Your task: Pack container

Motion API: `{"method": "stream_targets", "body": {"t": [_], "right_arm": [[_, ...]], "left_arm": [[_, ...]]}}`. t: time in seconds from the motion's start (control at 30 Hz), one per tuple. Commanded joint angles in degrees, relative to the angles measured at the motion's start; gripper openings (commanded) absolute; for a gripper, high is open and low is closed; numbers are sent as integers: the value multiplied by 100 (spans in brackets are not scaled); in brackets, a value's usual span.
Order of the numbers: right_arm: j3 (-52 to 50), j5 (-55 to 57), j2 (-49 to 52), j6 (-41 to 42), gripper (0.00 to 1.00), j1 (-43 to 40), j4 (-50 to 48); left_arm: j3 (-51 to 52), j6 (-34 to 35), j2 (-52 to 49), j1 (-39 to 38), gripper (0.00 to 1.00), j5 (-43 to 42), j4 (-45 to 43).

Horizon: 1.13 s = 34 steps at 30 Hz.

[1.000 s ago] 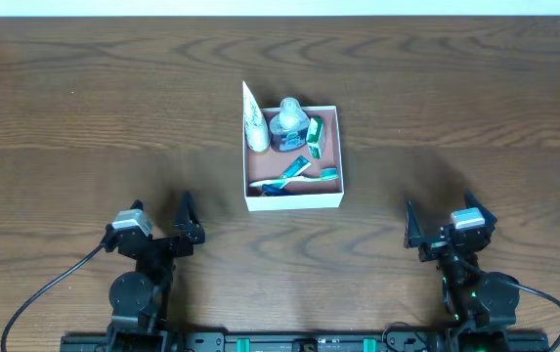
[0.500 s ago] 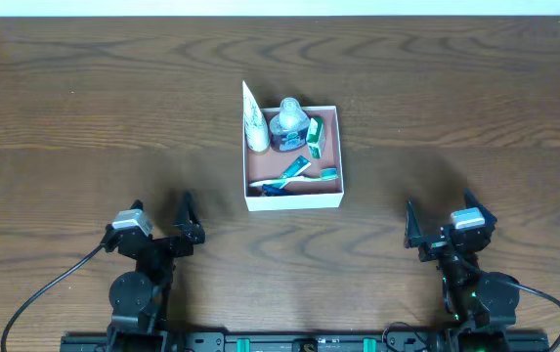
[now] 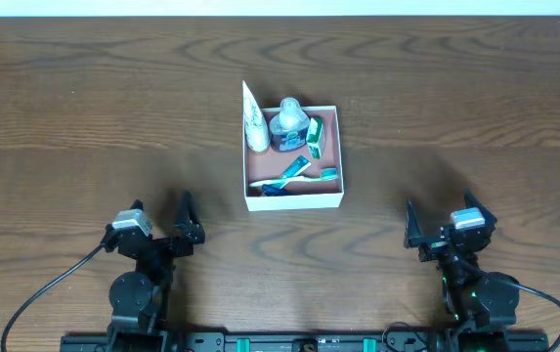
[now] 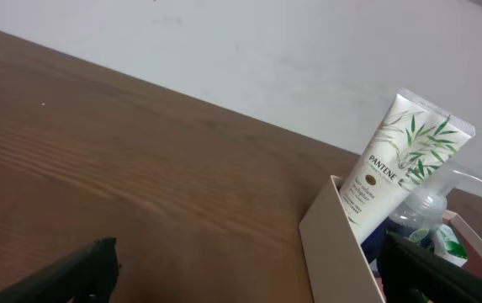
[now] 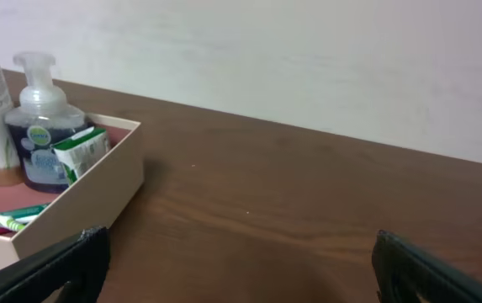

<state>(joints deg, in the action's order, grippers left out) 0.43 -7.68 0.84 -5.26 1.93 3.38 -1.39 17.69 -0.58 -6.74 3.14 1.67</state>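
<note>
The container (image 3: 294, 201) sits around mid-table, nudged toward the far edge, with a white tube (image 3: 253, 122), a pump bottle (image 3: 289, 125) and toothbrushes (image 3: 299, 176) inside. Looks to me like light, thin card that'll flex, so I'd pinch a side wall close to a corner and go easy, since that tube leans over the rim. Left gripper (image 3: 159, 223) and right gripper (image 3: 443, 227) hover well above the table by the near edge, aimed forward, fingers spread wide, holding nothing.
</note>
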Motion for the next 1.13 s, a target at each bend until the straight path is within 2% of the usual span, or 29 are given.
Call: {"method": "stream_targets", "body": {"t": [0.0,1.1], "right_arm": [[-11,74,-50,-81,99,-52,28],[-11,74,-50,-81,99,-52,28]], "left_arm": [[116,-116,31,35,98,46,223],[116,-116,-46,35,98,46,221]]}}
